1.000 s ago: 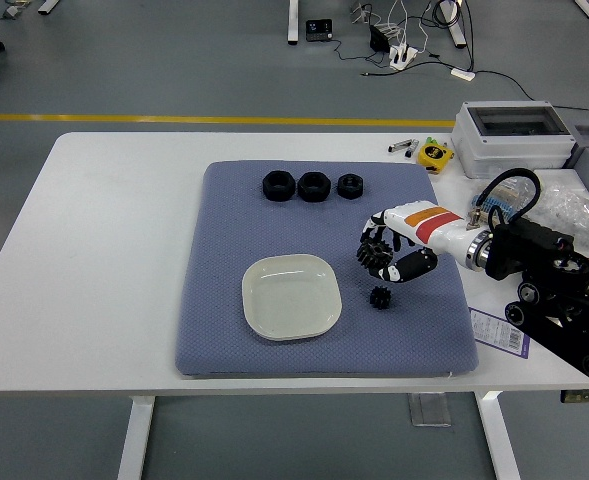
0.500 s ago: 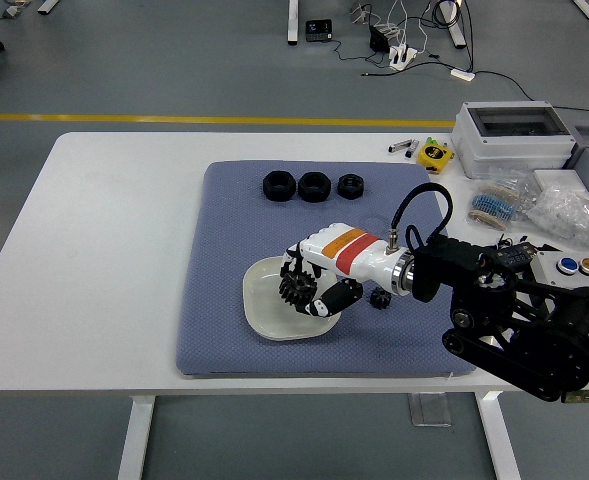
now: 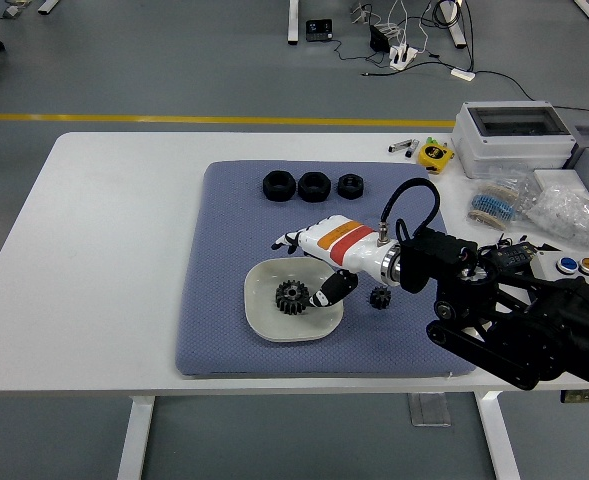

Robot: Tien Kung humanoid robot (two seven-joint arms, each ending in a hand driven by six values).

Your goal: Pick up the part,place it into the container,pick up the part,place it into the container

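Observation:
A black gear lies inside the white square dish on the blue-grey mat. My right hand hovers over the dish's right side with fingers spread, holding nothing. A smaller black gear lies on the mat just right of the dish, beside my wrist. Three black ring-shaped parts sit in a row at the mat's far edge. My left arm is out of view.
A grey box with a clear lid, bags of small parts, a yellow tape measure and a button panel crowd the table's right side. The white table stretches left of the mat.
My right hand carried the black gear left from the mat to the dish, then opened; the gear now lies in the dish and the fingers have lifted off it.

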